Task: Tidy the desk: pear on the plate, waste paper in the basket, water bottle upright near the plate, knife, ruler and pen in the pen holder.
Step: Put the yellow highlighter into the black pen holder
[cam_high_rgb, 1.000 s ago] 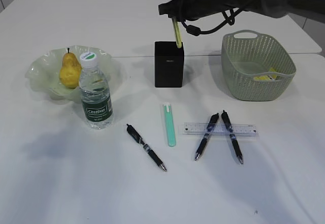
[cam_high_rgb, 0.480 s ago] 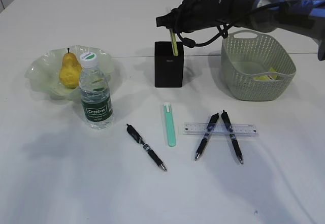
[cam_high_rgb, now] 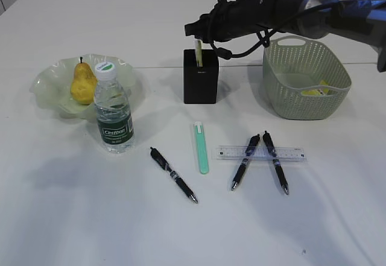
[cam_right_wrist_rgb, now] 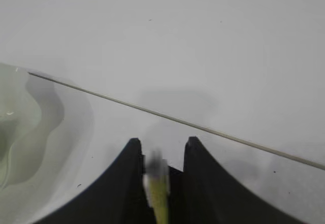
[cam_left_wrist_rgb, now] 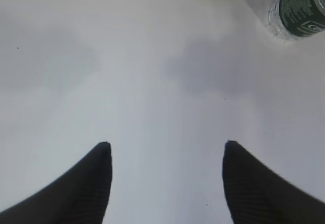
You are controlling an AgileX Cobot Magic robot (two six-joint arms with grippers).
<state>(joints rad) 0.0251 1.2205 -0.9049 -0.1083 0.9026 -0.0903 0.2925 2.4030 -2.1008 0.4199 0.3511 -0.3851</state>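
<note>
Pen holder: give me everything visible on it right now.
The pen holder is a matte black, square-sided cup standing upright on the white table, between the plate and the basket, touching neither. A tiny pale mark shows on its front face. A slim yellow stick stands in its opening, top poking above the rim. The right gripper hangs just above it, jaws either side of the stick's top; contact is unclear.

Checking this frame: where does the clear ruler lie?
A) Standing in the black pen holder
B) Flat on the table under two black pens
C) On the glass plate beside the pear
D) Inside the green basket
B: the ruler lies flat on the table, with two black pens crossing over it, well in front of the pen holder and the basket.
</note>
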